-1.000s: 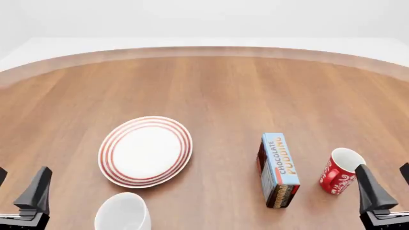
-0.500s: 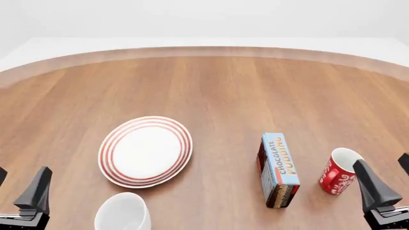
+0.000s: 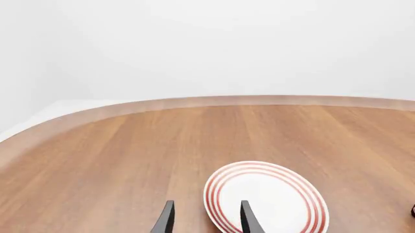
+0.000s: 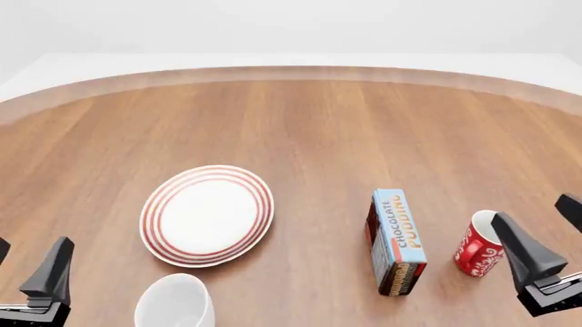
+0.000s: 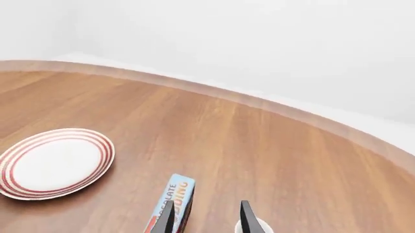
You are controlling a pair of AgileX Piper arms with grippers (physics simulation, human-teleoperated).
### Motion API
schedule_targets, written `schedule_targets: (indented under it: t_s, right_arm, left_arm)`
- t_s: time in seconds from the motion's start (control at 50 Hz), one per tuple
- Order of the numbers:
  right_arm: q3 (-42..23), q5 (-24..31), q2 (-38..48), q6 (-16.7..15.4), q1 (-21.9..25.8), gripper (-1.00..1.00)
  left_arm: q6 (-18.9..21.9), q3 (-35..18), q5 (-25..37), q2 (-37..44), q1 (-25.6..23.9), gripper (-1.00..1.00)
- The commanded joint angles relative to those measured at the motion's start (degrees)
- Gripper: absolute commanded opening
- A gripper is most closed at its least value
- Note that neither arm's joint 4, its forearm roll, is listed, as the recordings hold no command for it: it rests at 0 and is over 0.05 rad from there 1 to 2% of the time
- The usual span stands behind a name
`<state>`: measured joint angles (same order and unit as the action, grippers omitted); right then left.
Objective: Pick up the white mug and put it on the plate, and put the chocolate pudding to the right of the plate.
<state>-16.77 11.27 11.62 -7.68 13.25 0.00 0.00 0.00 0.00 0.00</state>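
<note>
The white mug (image 4: 174,301) stands near the table's front edge, just in front of the red-ringed plate (image 4: 207,214) (image 3: 266,199) (image 5: 55,162). The chocolate pudding (image 4: 397,240) (image 5: 174,199) stands on its long narrow side, well to the right of the plate, its light-blue face up. My left gripper (image 4: 27,262) (image 3: 206,221) hangs open at the front left, left of the white mug and holding nothing. My right gripper (image 4: 546,233) (image 5: 206,221) is open at the front right, above the table and beside a red mug, pointing toward the pudding box's right side. The white mug is out of both wrist views.
A red mug (image 4: 480,246) with a white swirl pattern stands upright just right of the pudding box, close to my right gripper's inner finger (image 4: 520,255). The round wooden table (image 4: 300,129) stretches away to its curved far edge.
My right gripper has shifted a little left and up, turning toward the red mug and pudding box. The left arm and all objects have stayed put.
</note>
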Motion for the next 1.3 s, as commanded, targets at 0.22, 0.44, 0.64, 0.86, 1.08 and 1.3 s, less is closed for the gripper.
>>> schedule_targets:
  t_s: [0.22, 0.44, 0.64, 0.86, 1.08, 1.3]
  right_arm:
    - [-7.2, 1.8, 9.8, -2.9, 5.5, 1.00]
    - [-10.8, 2.5, 15.1, -0.9, 7.6, 1.00]
    - [-13.8, 3.9, 19.6, 0.1, 9.0, 1.00]
    - [-18.0, 7.9, 23.6, 0.7, 9.7, 1.00]
    - [-21.1, 11.9, 26.1, 0.5, 9.3, 1.00]
    - [-23.5, 16.0, 28.3, 0.2, 9.7, 1.00]
  left_arm:
    - [0.0, 0.0, 0.0, 0.0, 0.0, 1.00]
    - [0.0, 0.0, 0.0, 0.0, 0.0, 1.00]
    - [0.0, 0.0, 0.0, 0.0, 0.0, 1.00]
    - [0.0, 0.0, 0.0, 0.0, 0.0, 1.00]
    - [0.0, 0.0, 0.0, 0.0, 0.0, 1.00]
    - [0.0, 0.0, 0.0, 0.0, 0.0, 1.00]
